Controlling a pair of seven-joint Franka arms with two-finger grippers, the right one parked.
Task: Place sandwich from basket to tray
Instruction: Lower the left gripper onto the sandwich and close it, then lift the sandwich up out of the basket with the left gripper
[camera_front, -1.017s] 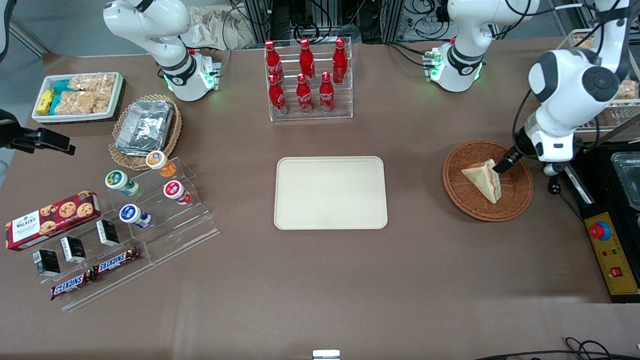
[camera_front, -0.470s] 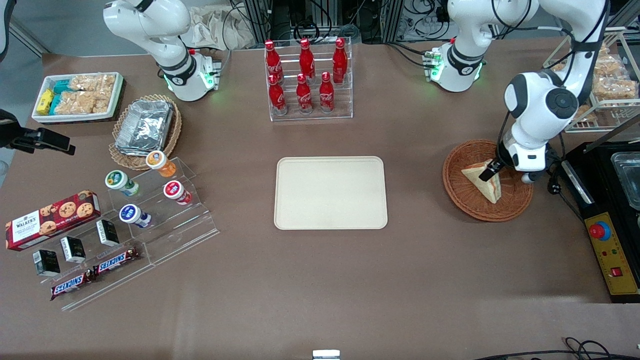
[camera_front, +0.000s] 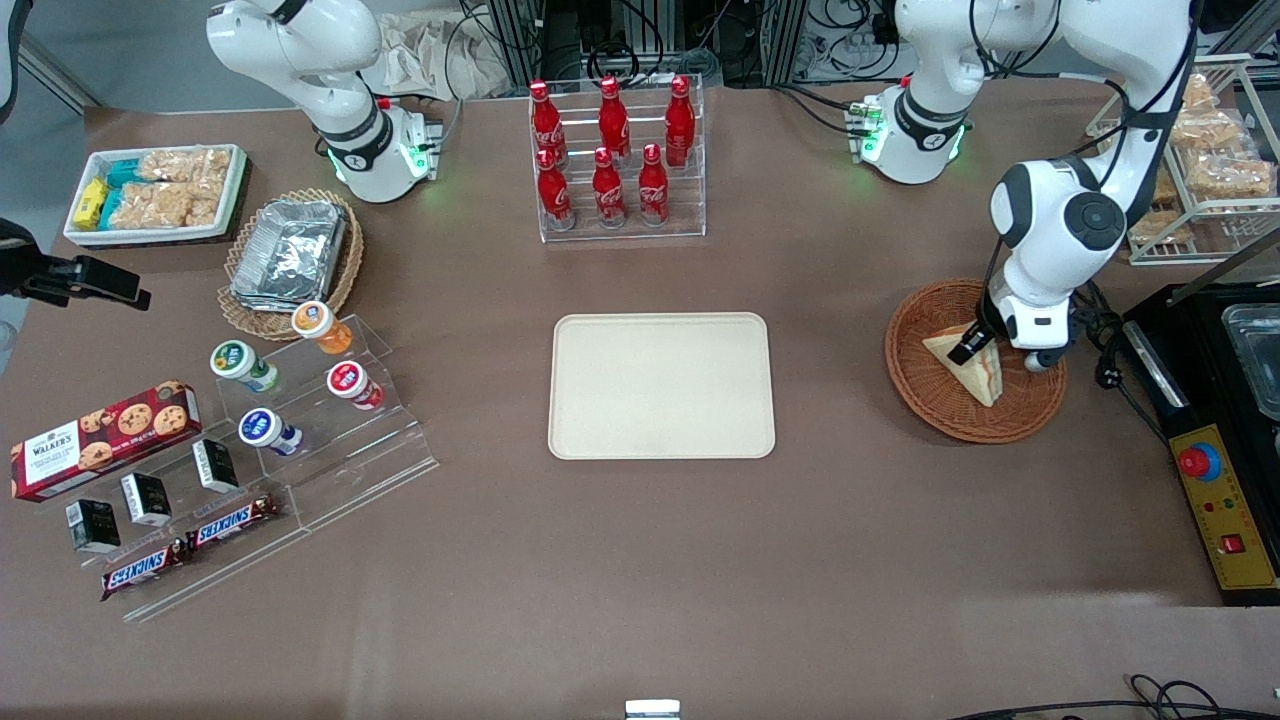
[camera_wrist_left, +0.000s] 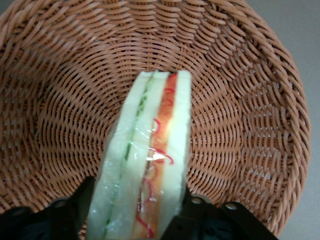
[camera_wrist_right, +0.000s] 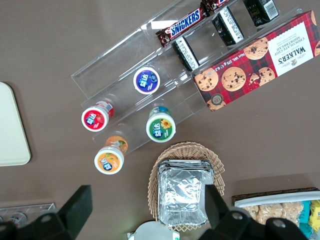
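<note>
One sandwich (camera_front: 968, 364) lies in basket (camera_front: 915, 380), filling edge up, clear wrap glinting. Gripper (camera_front: 972, 345) low inside basket, fingers (camera_wrist_left: 200, 220) spread either side of sandwich's end, pressed close against bread; firm grip not confirmed. Tray (camera_front: 661, 386) well apart from basket, toward parked arm's end of table.

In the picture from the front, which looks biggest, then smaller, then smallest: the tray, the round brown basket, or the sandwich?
1. The tray looks biggest.
2. The basket comes next.
3. The sandwich looks smallest; it lies in the basket, with the claw around its end.
</note>
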